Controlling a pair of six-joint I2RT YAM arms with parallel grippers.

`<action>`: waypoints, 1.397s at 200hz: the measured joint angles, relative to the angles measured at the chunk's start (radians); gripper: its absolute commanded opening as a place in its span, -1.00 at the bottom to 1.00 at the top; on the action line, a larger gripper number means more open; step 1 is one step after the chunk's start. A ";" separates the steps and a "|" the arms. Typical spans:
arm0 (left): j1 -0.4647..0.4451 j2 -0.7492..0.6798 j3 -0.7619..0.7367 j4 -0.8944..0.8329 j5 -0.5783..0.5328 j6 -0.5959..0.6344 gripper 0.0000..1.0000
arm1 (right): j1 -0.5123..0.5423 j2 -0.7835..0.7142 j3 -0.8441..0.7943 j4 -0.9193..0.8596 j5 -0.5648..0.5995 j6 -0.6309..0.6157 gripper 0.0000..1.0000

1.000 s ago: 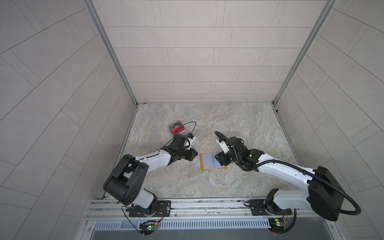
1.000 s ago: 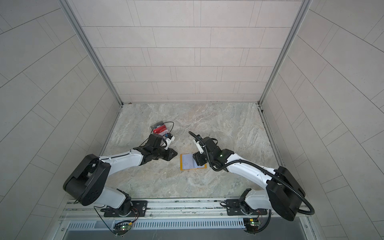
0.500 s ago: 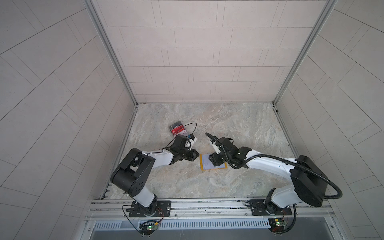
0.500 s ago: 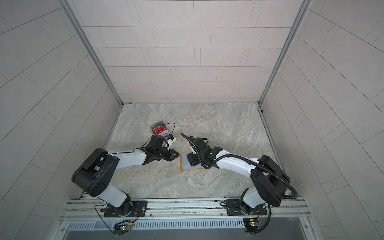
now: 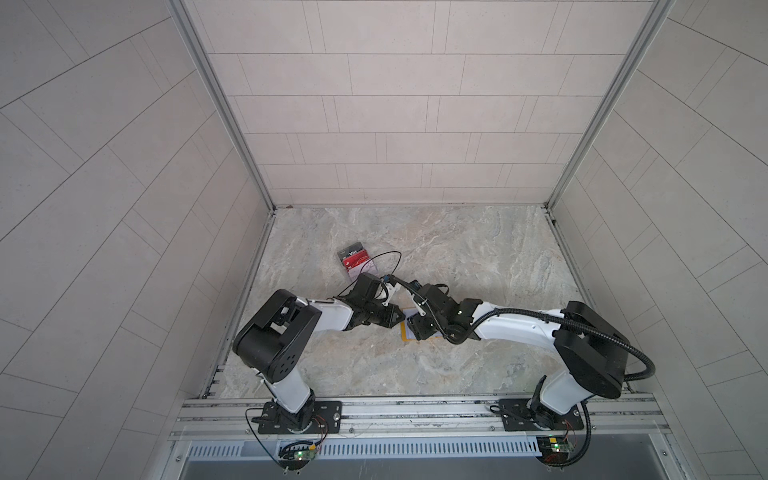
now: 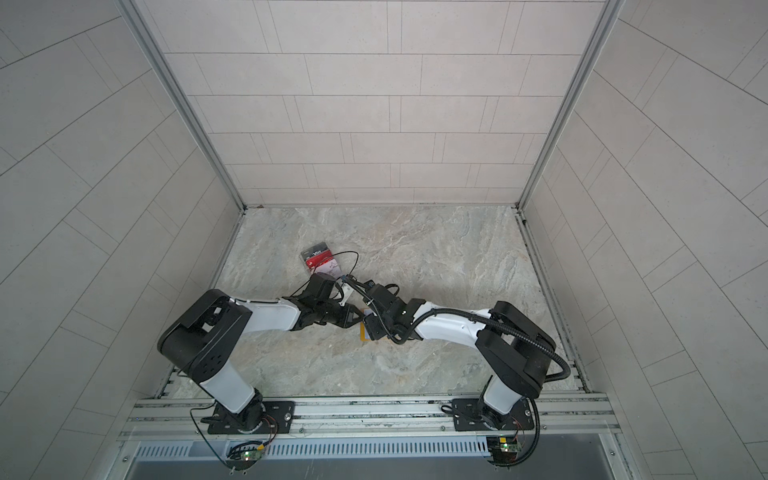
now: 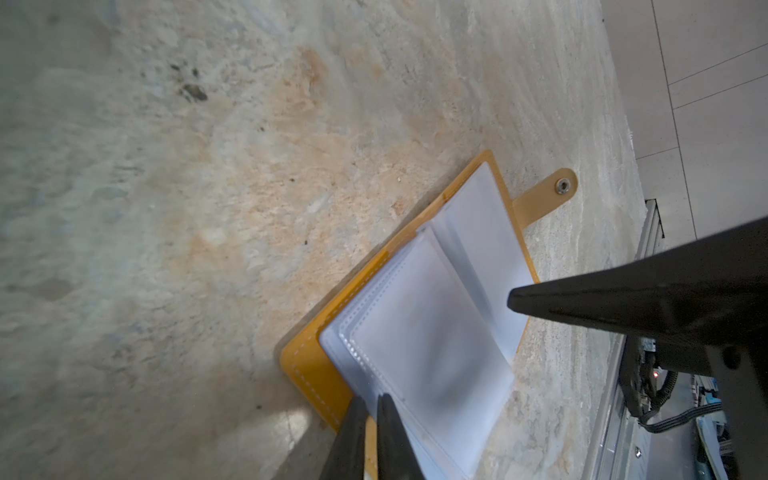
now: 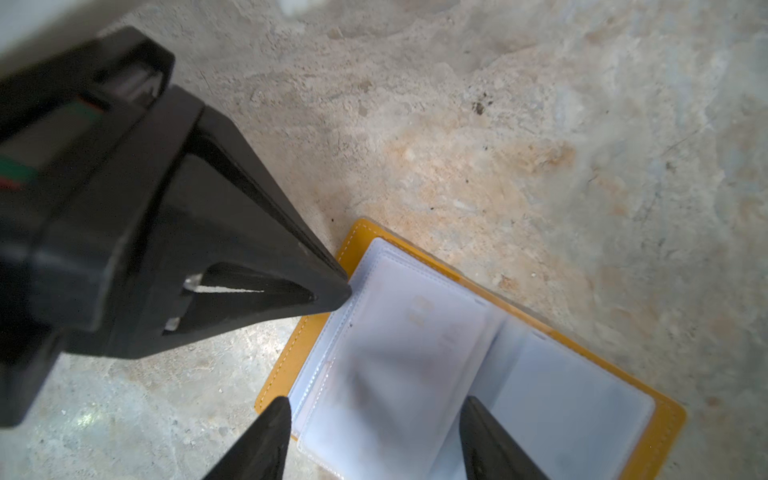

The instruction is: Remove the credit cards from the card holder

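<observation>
In both top views the two arms meet low over the middle of the tabletop (image 5: 457, 249). The card holder (image 5: 405, 336) lies open and flat there, mostly hidden under them. Well apart, behind the left arm, a clear stand (image 5: 352, 272) carries a red card (image 5: 358, 260) and a black card (image 5: 353, 252).

From the left wrist, the left end effector (image 7: 371, 409) has its fingers pinched almost together at the holder's near corner, where cover meets pages. I cannot tell whether a page is caught between them. The open spread runs away from it towards the strap tab (image 7: 557, 191).

From the right wrist, the right end effector (image 8: 378, 432) is spread wide and empty, straddling the thicker stack of sleeves (image 8: 395, 353) directly below. The holder's long axis lies diagonally across the gap between its fingers. No red card shows through the pale, blurred pages. The right arm looks best placed to dip in.
</observation>
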 measured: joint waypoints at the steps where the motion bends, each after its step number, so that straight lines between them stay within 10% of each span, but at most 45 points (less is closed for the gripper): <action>1: 0.000 0.000 0.000 0.000 0.000 0.000 -0.77 | 0.000 0.000 -0.002 0.002 0.002 0.001 0.36; 279: 0.000 0.014 -0.014 0.052 0.000 -0.013 -0.83 | 0.021 0.005 -0.016 -0.094 0.275 0.073 -0.06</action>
